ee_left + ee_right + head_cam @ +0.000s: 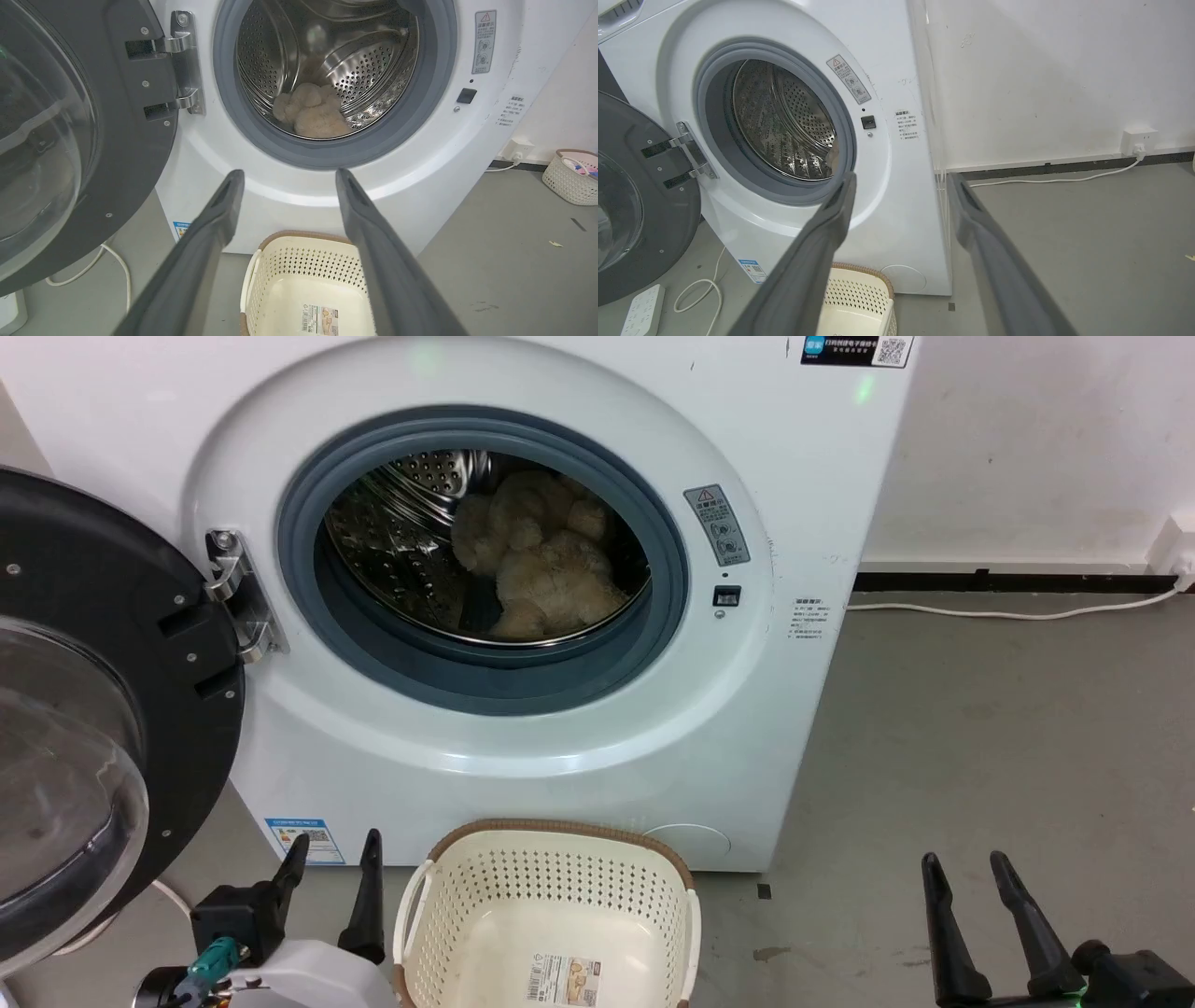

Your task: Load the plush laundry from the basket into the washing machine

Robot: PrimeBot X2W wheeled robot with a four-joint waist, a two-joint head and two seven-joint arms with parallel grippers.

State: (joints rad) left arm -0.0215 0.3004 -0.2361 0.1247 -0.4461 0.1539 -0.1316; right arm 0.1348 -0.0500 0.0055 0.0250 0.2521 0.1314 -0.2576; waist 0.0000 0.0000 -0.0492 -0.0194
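Observation:
The fluffy beige plush laundry (541, 565) lies inside the steel drum of the white washing machine (523, 747), whose round black-framed door (103, 709) hangs wide open at the left. The plush laundry (312, 112) rests at the drum's bottom in the left wrist view. On the floor before the washer stands the cream basket (551, 887) with only a label in its bottom. My left gripper (331, 859) is open just left of the basket. My right gripper (971, 877) is open over bare floor at the lower right. Both sets of fingers hold nothing.
A white cable (1018, 609) runs along the floor by the wall to a socket (1138, 140). Left of the washer lie a power strip (642, 310) and a looped cord (698, 294). Another small basket (572, 176) with items stands by the right wall.

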